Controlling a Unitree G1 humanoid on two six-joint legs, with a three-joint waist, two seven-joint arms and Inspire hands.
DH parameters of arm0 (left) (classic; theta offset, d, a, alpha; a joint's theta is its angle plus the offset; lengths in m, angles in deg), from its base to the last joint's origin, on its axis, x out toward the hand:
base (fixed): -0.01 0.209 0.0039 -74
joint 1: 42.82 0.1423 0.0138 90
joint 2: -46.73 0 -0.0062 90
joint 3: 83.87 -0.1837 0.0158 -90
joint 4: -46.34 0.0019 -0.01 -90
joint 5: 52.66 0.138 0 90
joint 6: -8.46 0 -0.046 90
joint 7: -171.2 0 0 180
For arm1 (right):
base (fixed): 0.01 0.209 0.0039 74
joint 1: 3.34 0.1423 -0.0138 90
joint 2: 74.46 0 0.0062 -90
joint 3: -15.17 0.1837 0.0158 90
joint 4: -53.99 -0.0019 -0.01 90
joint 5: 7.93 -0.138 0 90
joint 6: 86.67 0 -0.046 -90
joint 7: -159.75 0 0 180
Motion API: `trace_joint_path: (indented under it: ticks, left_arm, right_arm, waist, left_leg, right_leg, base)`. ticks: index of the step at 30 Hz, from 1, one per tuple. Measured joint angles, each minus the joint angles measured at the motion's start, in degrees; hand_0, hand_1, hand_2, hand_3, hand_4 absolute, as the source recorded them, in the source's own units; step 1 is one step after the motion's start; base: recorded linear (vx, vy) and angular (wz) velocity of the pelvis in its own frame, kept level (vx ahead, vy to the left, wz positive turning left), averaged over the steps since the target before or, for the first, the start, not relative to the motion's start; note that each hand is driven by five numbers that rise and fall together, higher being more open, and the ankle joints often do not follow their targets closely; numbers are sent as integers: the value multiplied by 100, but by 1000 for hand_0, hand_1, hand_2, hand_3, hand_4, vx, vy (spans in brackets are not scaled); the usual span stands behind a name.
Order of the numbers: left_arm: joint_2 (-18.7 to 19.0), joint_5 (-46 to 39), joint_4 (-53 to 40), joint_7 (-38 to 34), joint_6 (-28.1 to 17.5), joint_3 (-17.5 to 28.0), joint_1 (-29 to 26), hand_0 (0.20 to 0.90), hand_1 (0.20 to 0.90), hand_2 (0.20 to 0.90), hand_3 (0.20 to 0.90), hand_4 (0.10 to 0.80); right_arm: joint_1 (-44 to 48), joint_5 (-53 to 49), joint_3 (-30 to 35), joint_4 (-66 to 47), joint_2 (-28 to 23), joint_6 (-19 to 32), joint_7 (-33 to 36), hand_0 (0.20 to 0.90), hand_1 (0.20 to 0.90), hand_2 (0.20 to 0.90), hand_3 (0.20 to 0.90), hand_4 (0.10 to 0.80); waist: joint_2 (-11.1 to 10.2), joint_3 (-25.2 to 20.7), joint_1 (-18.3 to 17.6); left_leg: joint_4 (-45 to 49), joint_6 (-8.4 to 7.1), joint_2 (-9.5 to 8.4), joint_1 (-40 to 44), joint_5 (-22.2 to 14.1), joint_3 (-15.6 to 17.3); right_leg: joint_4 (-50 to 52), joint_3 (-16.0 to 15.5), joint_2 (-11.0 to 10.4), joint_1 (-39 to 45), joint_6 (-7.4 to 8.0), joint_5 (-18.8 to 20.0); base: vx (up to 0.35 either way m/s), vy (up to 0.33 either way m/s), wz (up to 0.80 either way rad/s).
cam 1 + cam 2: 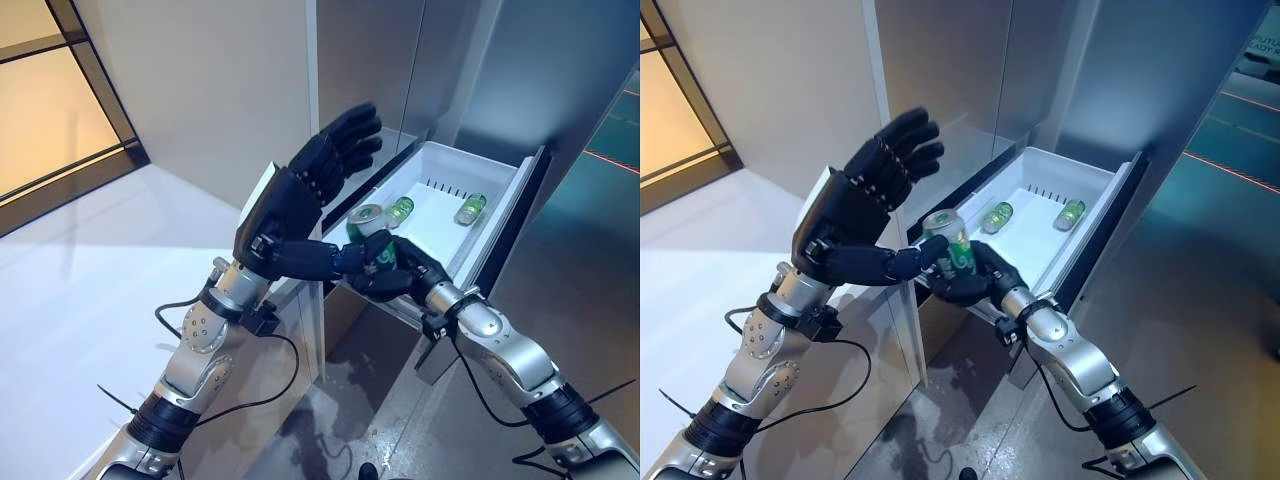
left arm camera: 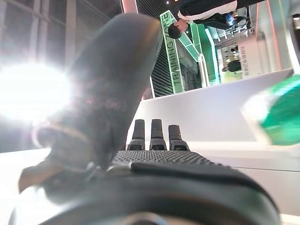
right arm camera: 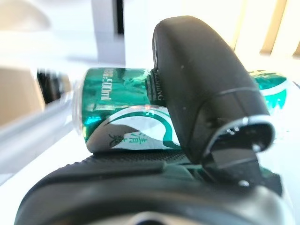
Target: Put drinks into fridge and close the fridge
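My right hand (image 1: pixel 408 272) is shut on a green can (image 1: pixel 372 232) and holds it upright at the near edge of the white fridge drawer (image 1: pixel 500 205). In the right wrist view the thumb (image 3: pixel 201 89) curls over the can (image 3: pixel 122 115). My left hand (image 1: pixel 310 190) is open, fingers straight and raised above the drawer's near left corner, its thumb reaching toward the can. Two more green drinks (image 1: pixel 400 210) (image 1: pixel 470 208) lie inside the drawer. The can's edge shows in the left wrist view (image 2: pixel 276 117).
The drawer stands pulled out from the grey fridge front (image 1: pixel 560 90). A beige wall (image 1: pixel 200 90) and a white counter top lie to the left. A person stands far off in the left wrist view (image 2: pixel 206 11).
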Motion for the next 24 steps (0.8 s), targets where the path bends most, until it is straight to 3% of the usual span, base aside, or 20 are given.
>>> trace_joint_path:
  ticks: [6, 12, 18, 21, 24]
  left_arm:
    - [-3, 3, 84, -190, 114, 2, -38, 900, 900, 900, 900, 800]
    - [-271, -513, 546, 75, 988, -7, -20, 900, 900, 900, 900, 800]
    - [-885, -2311, 1190, 1059, 2816, -449, 531, 900, 900, 900, 900, 800]
    - [-918, -3066, 1410, 1401, 3797, -899, 1149, 900, 900, 900, 900, 800]
    - [-976, -3265, 1946, 1667, 4514, -1324, 1695, 900, 900, 900, 900, 800]
  right_arm:
    - [448, 272, 375, 567, -249, 7, 445, 300, 300, 300, 200, 100]
    - [726, 303, 416, 1063, -565, 137, 681, 300, 300, 300, 200, 100]
    - [1456, 268, 414, 2324, -712, 374, 775, 300, 300, 300, 200, 100]
    - [1835, 265, 414, 3069, -818, 413, 813, 300, 300, 300, 200, 100]
    - [2123, 265, 333, 3759, -919, 584, 819, 300, 300, 300, 200, 100]
  waist:
    - [75, 86, -2]
    - [93, 119, 22]
    - [133, 220, 169]
    - [134, 231, 218]
    - [133, 245, 360]
  left_leg:
    - [0, 0, 2, -10, 0, -54]
    - [0, -2, 5, 21, 1, -189]
    - [0, 10, -29, -12, 13, -378]
    - [2, 14, -45, 0, 17, -547]
    - [11, 13, -46, -71, 18, -650]
  right_leg:
    - [1, -19, 2, 4, 0, -3]
    - [0, -150, 1, 90, -2, -44]
    - [1, -324, -34, 159, 25, -98]
    - [0, -482, -52, 205, 34, -151]
    - [0, -628, -92, 231, 33, -190]
  base:
    - [12, -7, 1]
    - [45, -21, 11]
    - [90, -11, 15]
    - [98, -13, 31]
    - [53, -25, 25]
